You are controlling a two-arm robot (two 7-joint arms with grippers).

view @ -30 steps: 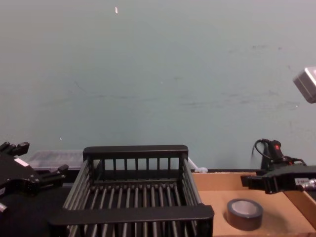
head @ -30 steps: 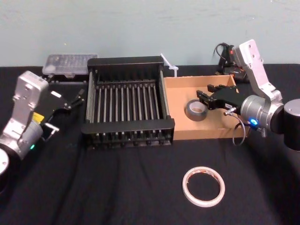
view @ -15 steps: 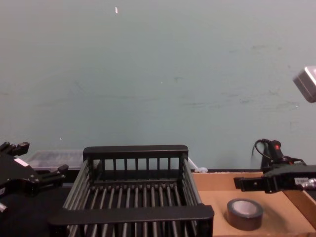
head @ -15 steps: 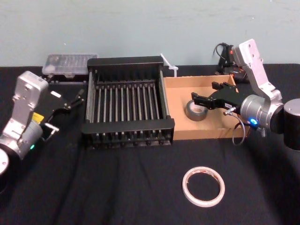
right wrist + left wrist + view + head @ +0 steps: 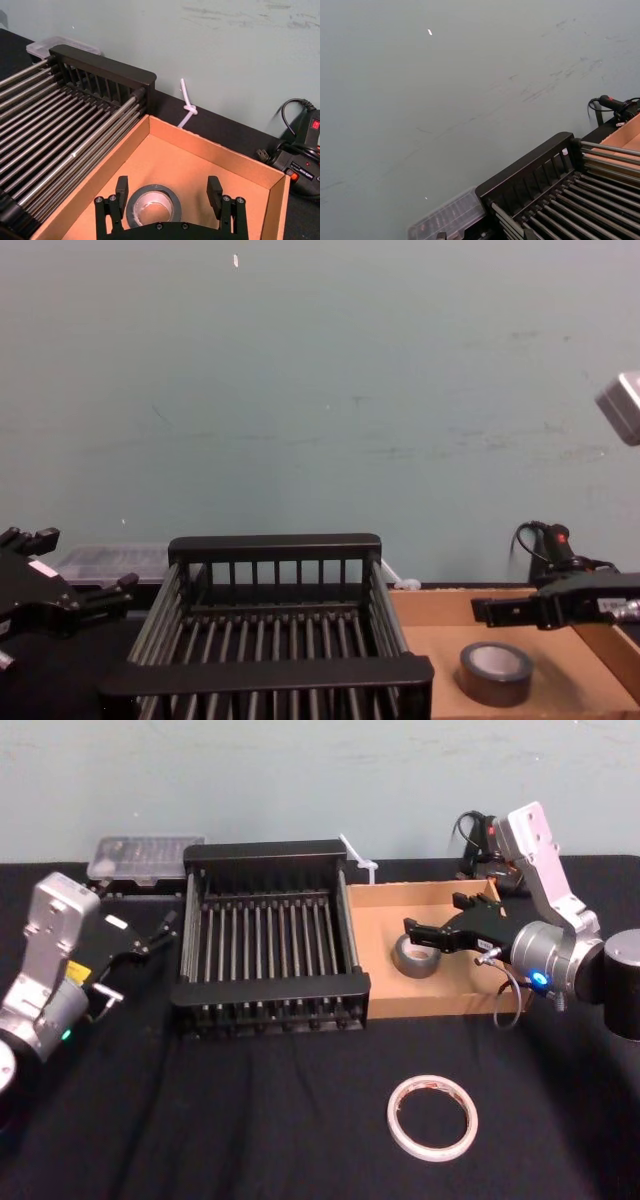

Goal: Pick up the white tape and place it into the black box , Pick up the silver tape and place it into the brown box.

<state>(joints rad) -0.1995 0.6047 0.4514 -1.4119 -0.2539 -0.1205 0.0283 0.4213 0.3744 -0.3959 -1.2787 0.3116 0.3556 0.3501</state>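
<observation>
The silver tape (image 5: 415, 958) lies flat on the floor of the brown box (image 5: 440, 1000), near the box's left wall. My right gripper (image 5: 437, 917) hangs just above it, open wide; in the right wrist view the fingers (image 5: 121, 189) stand apart over the silver tape (image 5: 150, 206) without touching it. From the chest, the silver tape (image 5: 496, 673) sits below the right gripper (image 5: 510, 612). The white tape (image 5: 432, 1117) lies on the black cloth in front of the brown box. The black box (image 5: 270, 992) stands left of the brown box, with nothing in it. My left gripper (image 5: 160, 932) is parked to its left, open.
A clear plastic case (image 5: 145, 858) sits behind the black box at the left. A black tool with a cable (image 5: 480, 835) lies behind the brown box. A knotted white tie (image 5: 358, 855) lies between the two boxes at the back. Bare black cloth spreads across the front.
My right gripper's fingers have spread wide above the silver tape, which stays on the brown box's floor. The left arm has not moved.
</observation>
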